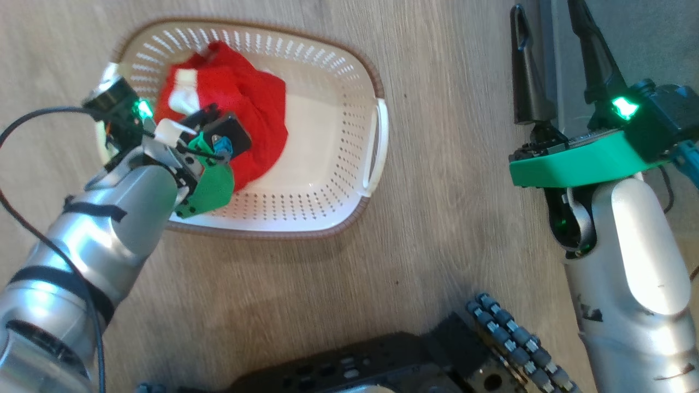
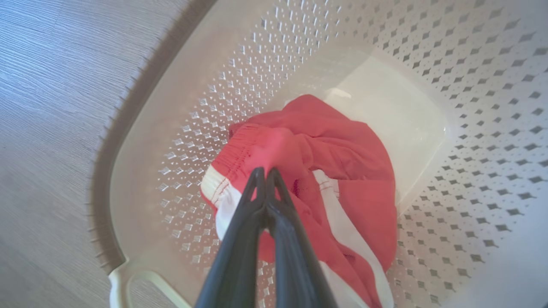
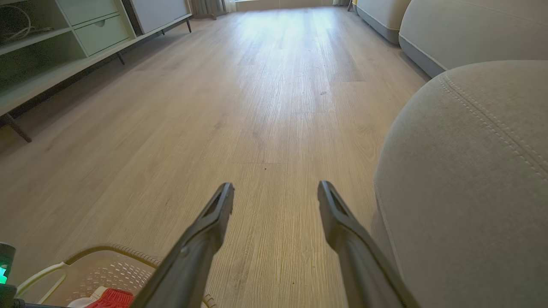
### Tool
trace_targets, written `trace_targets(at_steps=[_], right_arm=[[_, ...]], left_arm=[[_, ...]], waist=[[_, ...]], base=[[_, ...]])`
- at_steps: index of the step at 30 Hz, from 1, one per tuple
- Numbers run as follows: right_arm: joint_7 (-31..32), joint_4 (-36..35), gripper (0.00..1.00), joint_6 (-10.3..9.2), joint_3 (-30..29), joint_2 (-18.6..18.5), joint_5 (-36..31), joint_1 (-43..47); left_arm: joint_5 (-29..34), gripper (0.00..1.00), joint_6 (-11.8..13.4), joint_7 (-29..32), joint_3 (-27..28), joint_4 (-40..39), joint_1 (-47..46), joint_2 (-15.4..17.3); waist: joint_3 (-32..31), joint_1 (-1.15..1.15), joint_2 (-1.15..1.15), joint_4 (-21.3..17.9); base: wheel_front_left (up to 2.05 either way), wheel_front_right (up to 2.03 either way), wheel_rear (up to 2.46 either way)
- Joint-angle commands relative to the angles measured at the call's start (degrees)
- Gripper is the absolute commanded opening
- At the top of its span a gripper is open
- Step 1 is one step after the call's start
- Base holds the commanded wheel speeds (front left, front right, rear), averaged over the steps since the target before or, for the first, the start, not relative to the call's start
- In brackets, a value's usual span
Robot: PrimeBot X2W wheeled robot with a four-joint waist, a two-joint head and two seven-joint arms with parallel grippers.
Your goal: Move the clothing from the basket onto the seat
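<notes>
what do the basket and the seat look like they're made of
The basket: likely moulded cream plastic, smooth with a slight sheen, walls punched with small holes. The seat: apparently grey upholstery fabric, matt, with a fine weave and pale double stitching.

Daylight glares on the floor (image 3: 274,51) far ahead of my right pincer (image 3: 276,190). Beside my left pincer (image 2: 265,173) the basket (image 2: 141,128) rim smears and curves, washed pale.

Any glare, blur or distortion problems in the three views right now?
Head view: hard glare on the right forearm, green LED blooms, basket casts a soft shadow. Left wrist view: hazy and washed out, clothing readable. Right wrist view: far floor blown out by backlight; wide-angle bulge on the seat.
</notes>
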Motion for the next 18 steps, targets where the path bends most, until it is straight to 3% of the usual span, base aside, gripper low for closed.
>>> trace_targets(at_steps=[1,18], right_arm=[[-0.4,-0.6,1.00,-0.01,0.5,0.3,-1.0,1.8],[-0.4,9.9,1.00,-0.01,-1.0,0.3,-5.9,3.9]], left_arm=[[-1.7,0.00,-0.5,-1.9,2.4,0.1,1.3,0.3],[-14.0,0.00,-2.9,-5.3,10.5,-3.5,4.7,-7.8]], waist=[[-4.2,0.00,0.00,1.9],[-24.4,0.00,0.00,9.0]], base=[[0.00,0.00,0.00],[0.00,0.00,0.00]])
